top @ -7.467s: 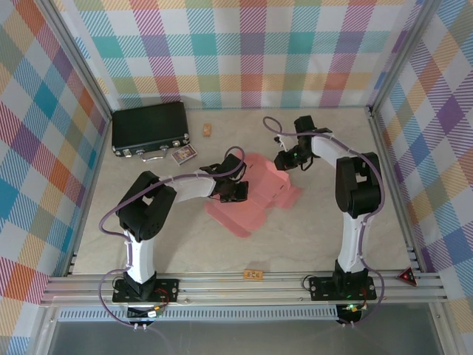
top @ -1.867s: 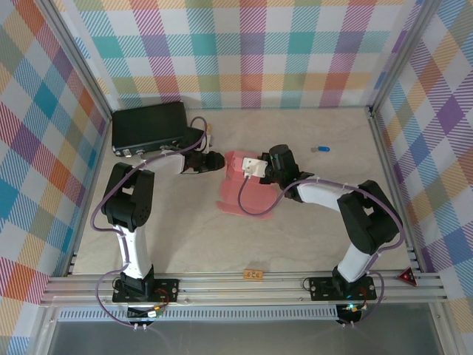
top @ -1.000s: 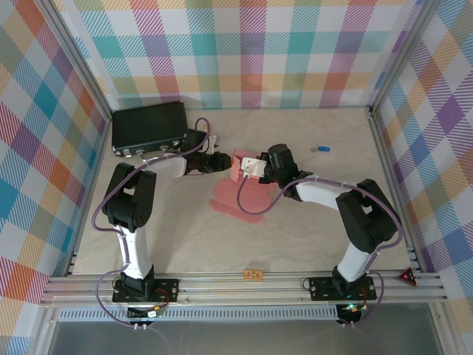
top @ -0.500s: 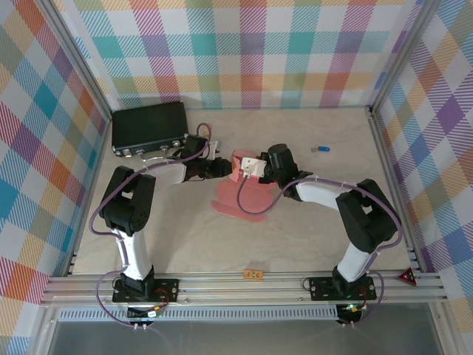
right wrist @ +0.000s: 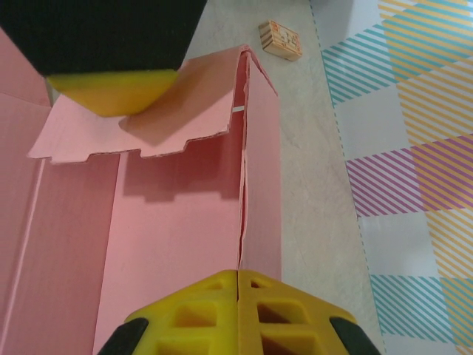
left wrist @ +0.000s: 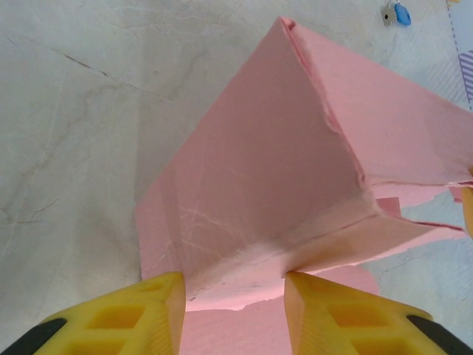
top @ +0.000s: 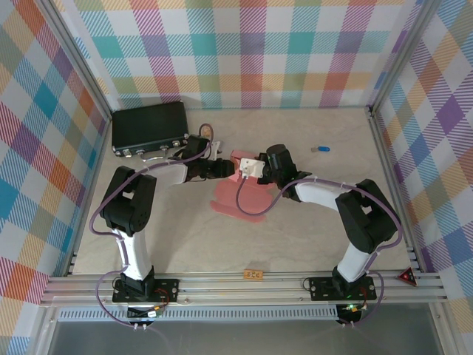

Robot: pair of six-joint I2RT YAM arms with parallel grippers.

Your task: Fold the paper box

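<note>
The salmon-pink paper box (top: 244, 198) lies mid-table, partly folded, with one end raised. My left gripper (top: 225, 169) reaches in from the left, its jaws open. A worn, creased pink flap (left wrist: 236, 274) spans the gap between its yellow fingers (left wrist: 159, 310) and touches both. My right gripper (top: 245, 171) comes from the right and is shut (right wrist: 238, 275) on the edge of an upright side wall (right wrist: 260, 185). In the right wrist view the left gripper's yellow fingertip (right wrist: 111, 92) presses on a notched flap (right wrist: 148, 122) at the box's far end.
A black case with metal latches (top: 148, 127) sits at the back left. A small wooden block (right wrist: 279, 38) lies just beyond the box. A small blue object (top: 320, 149) is at the back right. An orange tag (top: 253, 274) sits on the near rail.
The left gripper has risen and moved toward the back, up against the box's raised end. The right gripper stays shut on the wall. The box has turned a little on the table.
</note>
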